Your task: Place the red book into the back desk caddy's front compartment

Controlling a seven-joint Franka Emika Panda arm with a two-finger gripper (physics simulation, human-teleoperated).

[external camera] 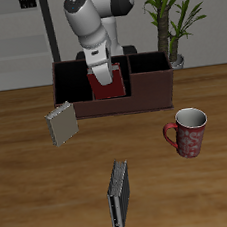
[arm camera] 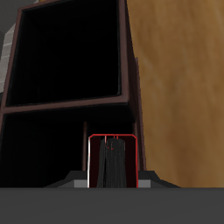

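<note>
on the wooden desk, a grey-beige hardcover book stands tilted, just in front of the caddy's end. farther toward the desk's front edge, a thin black book stands on its edge, well apart from everything else.

at the back, my fingers hang over the long low dark-brown box caddy with black inner dividers. they are closed on the thin dark-red hardcover book, which stands upright with its lower part down at the caddy's small middle front compartment. from my own view the red book shows end-on, a red outline around a dark middle, held between my fingers above a dark cell of the caddy; i cannot tell whether it touches the floor of the cell.

near the caddy's other end, a red mug with pale spots stands upright on the desk. behind the caddy there, a green potted plant rises.
</note>
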